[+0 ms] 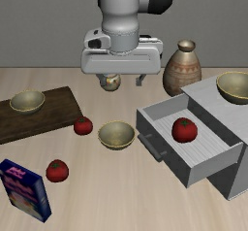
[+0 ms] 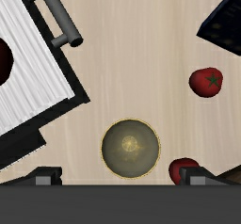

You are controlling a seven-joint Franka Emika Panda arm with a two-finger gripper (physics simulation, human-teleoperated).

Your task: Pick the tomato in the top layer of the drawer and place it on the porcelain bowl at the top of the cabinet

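Spread jaws hover well apart from tomato (image 1: 184, 129) in drawer (image 1: 209, 155)

The exterior view looks obliquely down over the whole table (image 1: 58, 80). The wrist view looks straight down, nearer. Both share the bowl (image 1: 116, 135) (image 2: 131, 149) and drawer (image 1: 208, 149) (image 2: 33, 68).

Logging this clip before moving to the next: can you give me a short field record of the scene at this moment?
gripper: open, holding nothing, above the table
top drawer: pulled open
drawer tomato: lying in the open drawer, untouched
porcelain bowl: on the cabinet top, empty
loose tomatoes: two on the table
table bowl: below the gripper
board bowl: on the wooden board
vase: behind the cabinet
blue box: on the table
task state: pick not yet done
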